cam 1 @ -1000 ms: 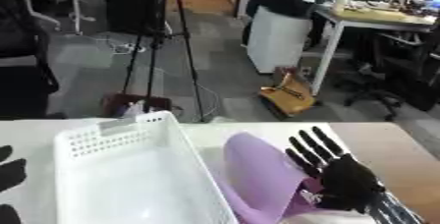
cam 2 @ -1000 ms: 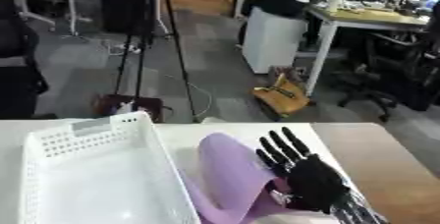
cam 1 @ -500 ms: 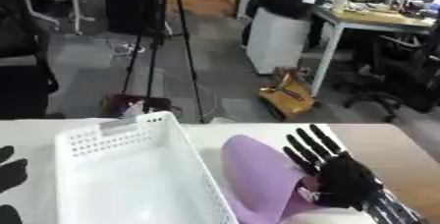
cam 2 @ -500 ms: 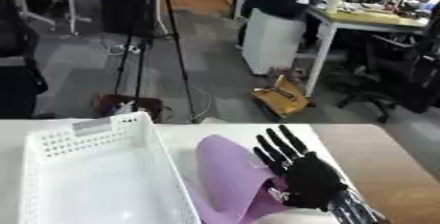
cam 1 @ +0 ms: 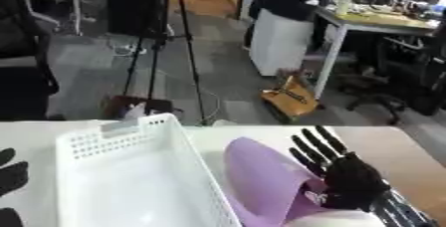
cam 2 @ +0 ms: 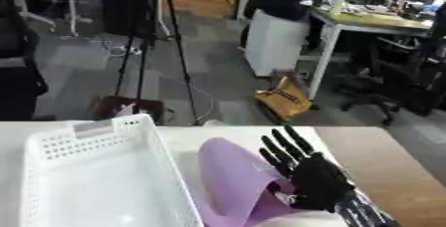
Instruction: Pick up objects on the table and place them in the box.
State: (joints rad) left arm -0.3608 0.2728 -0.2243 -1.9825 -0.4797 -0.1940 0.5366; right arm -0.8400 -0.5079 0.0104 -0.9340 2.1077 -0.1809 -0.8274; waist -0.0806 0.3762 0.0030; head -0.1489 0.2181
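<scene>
A white perforated plastic box [cam 1: 131, 181] stands on the table at the left, with nothing visible inside. Just right of it stands a curved purple scoop-like object [cam 1: 266, 183], its lower end on the table. My right hand [cam 1: 344, 173] is behind and against the purple object's right side, fingers straight and spread, pointing up and away. The thumb is hidden, so any pinch on the purple edge cannot be seen. My left hand [cam 1: 10, 181] shows only as dark fingertips at the lower left edge, beside the box.
The white table [cam 2: 226, 134] ends just beyond the box, with a wooden-coloured strip [cam 2: 375, 166] on the right. Past the edge lie a grey floor, a black tripod [cam 1: 166, 47], an orange-brown bag [cam 1: 294, 94] and desks with chairs.
My right hand and the purple object have stayed almost in place, shifting slightly. The box has not moved.
</scene>
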